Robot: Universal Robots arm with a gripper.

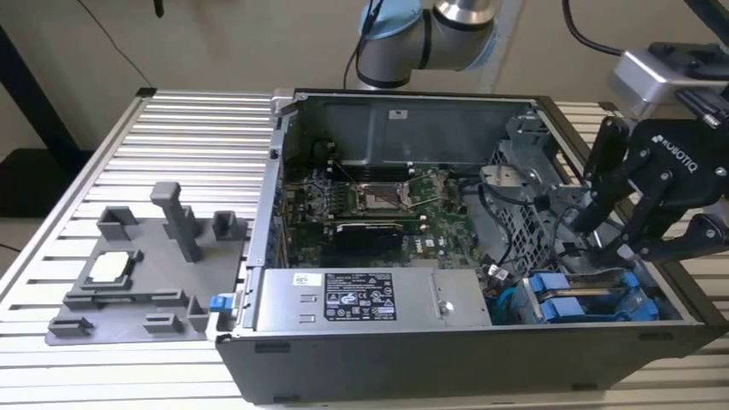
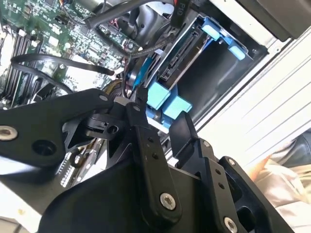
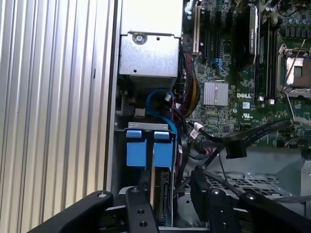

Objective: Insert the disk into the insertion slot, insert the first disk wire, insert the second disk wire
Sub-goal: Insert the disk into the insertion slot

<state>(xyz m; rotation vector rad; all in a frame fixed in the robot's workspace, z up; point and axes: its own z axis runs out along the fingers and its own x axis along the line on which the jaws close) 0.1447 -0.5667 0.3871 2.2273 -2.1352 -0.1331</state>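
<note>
**One disk in its bay, jaws spread around it**

The gripper (image 1: 613,249) hangs at the right edge of the exterior view, dipped into the lower right corner of the open computer case (image 1: 433,363). The disk (image 1: 575,306), framed in its blue caddy, sits in that same corner. It appears to be already in the insertion slot, just right of the grey power supply (image 1: 370,299).

The disk lies directly below the fingertips and a touch toward the frame's bottom edge. Its long axis runs across the frame, parallel to the case's near wall. It stands on edge.

In the first wrist view the jaws of the gripper (image 3: 171,177) are moderately apart and straddle the disk (image 3: 162,191). One finger is close against the disk's side, and a clear gap shows before the other finger. I judge that nothing is clamped. The caddy's two blue tabs (image 3: 146,148) stand just beyond the fingertips.

The second wrist view agrees. The gripper (image 2: 159,110) is spread with the tabs just behind it, and the disk (image 2: 187,56) runs away from it into the bay.

A black cable (image 3: 252,136) crosses over the motherboard (image 3: 228,73). Its flat connector (image 3: 234,151) hangs free, near the jaws but plugged into nothing. It is probably one of the disk wires, so neither wire looks fitted yet.
</note>
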